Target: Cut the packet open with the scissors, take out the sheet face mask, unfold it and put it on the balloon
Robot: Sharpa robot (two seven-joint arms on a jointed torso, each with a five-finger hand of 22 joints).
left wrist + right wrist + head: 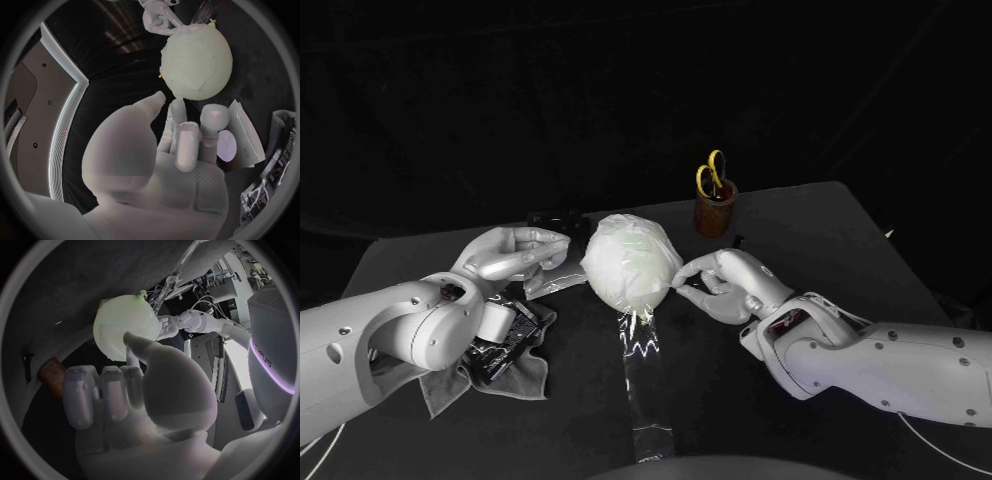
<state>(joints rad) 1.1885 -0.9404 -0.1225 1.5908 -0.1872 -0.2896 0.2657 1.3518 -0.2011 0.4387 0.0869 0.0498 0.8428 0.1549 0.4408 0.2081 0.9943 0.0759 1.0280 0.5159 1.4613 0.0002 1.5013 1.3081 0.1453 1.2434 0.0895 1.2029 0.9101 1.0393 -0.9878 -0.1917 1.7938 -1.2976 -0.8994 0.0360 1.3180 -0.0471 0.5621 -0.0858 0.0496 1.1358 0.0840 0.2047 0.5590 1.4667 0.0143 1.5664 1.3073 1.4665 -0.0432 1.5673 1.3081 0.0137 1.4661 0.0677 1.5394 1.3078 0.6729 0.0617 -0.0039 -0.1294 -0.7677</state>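
A black desk (pixel 848 230) carries the scene. At its middle a pale balloon (pixel 629 262) stands raised on a clear stand (pixel 640 390). The white sheet face mask (pixel 609 278) is already unfolded and draped over the balloon, covering most of the side that faces the robot.

The left hand (pixel 516 255) is at the balloon's left side. Its fingers are bent, the thumb close to a fingertip, with nothing between them. Their tips are near the mask's edge; whether they touch it cannot be told.

The right hand (pixel 718 285) is at the balloon's right side. Its thumb and a finger seem to pinch the mask's edge there, with the other fingers curled in.

What looks like the opened white packet (pixel 245 136) lies flat on the desk, just beside the left hand. A grey cloth (pixel 516 375) lies there too.

The scissors (pixel 713 175), with yellow handles, stand upright in a brown holder (pixel 715 212) near the desk's far edge, well apart from both hands.

By this showing the cutting, the taking out and the unfolding are done. What is probably left is smoothing the mask onto the balloon and letting go.
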